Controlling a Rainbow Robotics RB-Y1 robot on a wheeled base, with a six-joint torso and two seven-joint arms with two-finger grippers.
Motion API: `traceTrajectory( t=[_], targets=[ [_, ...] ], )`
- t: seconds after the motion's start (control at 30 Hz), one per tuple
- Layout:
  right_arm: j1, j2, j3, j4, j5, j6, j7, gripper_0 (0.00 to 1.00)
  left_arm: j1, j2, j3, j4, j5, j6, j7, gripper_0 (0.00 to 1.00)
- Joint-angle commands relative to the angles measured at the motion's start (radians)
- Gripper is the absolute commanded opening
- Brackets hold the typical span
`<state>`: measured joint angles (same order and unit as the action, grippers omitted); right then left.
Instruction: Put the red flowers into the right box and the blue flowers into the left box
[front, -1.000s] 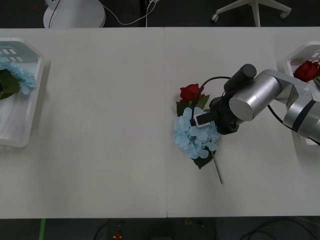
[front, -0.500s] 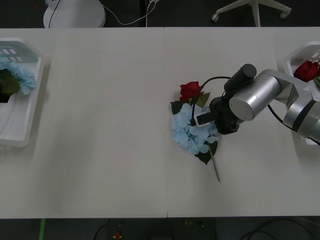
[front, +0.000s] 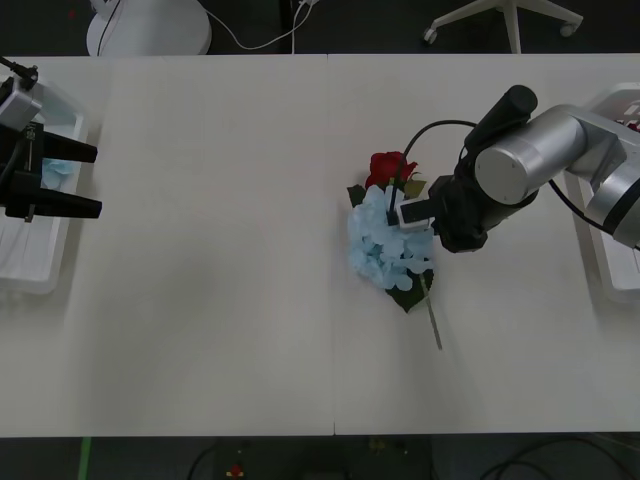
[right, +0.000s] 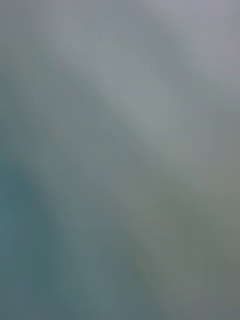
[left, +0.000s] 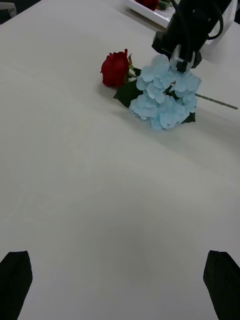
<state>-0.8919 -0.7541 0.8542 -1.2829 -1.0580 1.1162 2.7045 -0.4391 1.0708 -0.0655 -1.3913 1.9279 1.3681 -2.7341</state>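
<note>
**Right arm down on the middle pair of flowers**

The table (front: 220, 300) filled most of the front view. The left box (front: 40, 270) sat at its left edge with a blue flower inside, partly hidden by the left gripper (front: 85, 180), whose black fingers stood spread apart. The right box (front: 605, 270) lay at the right edge.

Right of centre, the right gripper (front: 405, 215) pressed down into a blue flower (front: 385, 250), a red flower (front: 388, 168) touching it just above. Whether its fingers had closed could not be told.

The step appeared to be picking from this pair; next it would need to lift one bloom without dragging the other.

No writing could be read.
</note>
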Motion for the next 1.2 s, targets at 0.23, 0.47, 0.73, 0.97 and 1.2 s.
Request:
traceTrajectory(
  t=[0.23, 0.47, 0.73, 0.97, 1.2],
  targets=[
    [-0.052, -0.16, -0.162, -0.242, 0.081, 0.191, 0.001, 0.0, -0.012, 0.057, -0.01, -0.025, 0.026, -0.014, 0.029, 1.0],
    [-0.05, -0.208, -0.225, -0.328, -0.082, 0.269, 0.001, 0.0, -0.012, 0.055, -0.01, -0.015, 0.023, -0.015, 0.029, 1.0],
    [-0.052, -0.208, -0.314, -0.32, -0.183, 0.34, 0.001, 0.0, -0.012, 0.057, -0.01, -0.009, 0.023, -0.015, 0.029, 1.0],
    [-0.052, -0.214, -0.399, -0.32, -0.275, 0.43, 0.001, 0.0, -0.012, 0.057, -0.01, 0.003, 0.025, -0.015, 0.029, 1.0],
    [-0.05, -0.231, -0.503, -0.308, -0.436, 0.53, 0.001, 0.0, -0.012, 0.057, -0.01, 0.009, 0.023, -0.024, 0.029, 1.0]
  ],
)
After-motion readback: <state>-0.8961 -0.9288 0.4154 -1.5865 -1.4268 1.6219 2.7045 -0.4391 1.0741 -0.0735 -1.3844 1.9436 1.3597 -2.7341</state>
